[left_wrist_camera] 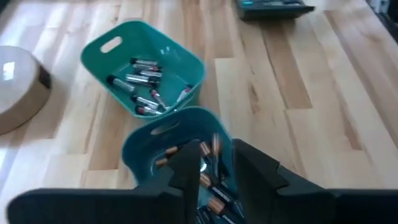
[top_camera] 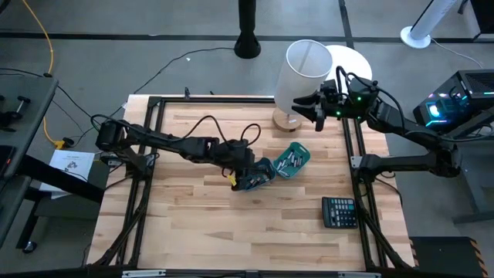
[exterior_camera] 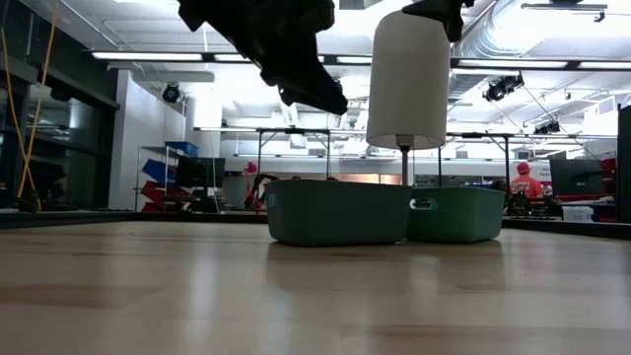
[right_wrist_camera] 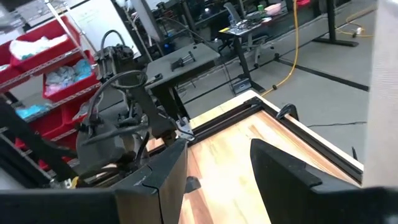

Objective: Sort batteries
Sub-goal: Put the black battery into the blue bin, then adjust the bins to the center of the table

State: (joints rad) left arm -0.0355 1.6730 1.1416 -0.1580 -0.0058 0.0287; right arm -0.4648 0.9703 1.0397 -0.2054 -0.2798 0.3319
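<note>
Pale wood planks make up the table (top_camera: 201, 239) I'm working over, and I'll place everything from the nearer teal bin (left_wrist_camera: 149, 146), the one right under my left gripper (left_wrist_camera: 214, 171). That gripper hangs just above this bin with its two fingers parted by a narrow gap and nothing between them that I can see; a battery looks to be dropping or lying just below the tips. Inside the bin lie the coppery batteries (left_wrist_camera: 208, 186), heaped loosely. Touching this bin on its far side is the second teal bin (left_wrist_camera: 106, 46), which holds the lighter batteries (left_wrist_camera: 142, 84). I judge these cells to be stiff, smooth and small, heavy for their size, apt to roll and to slip from the tips, so I would pinch one across the middle of its barrel, fingers square to its length. Well beyond both bins sits a black calculator (left_wrist_camera: 273, 6), and off to one side of the second bin a round lamp base (left_wrist_camera: 18, 81). My right gripper (top_camera: 312, 104) waits far from the bins beside the white lampshade (top_camera: 305, 73), fingers partly open and holding nothing.
</note>
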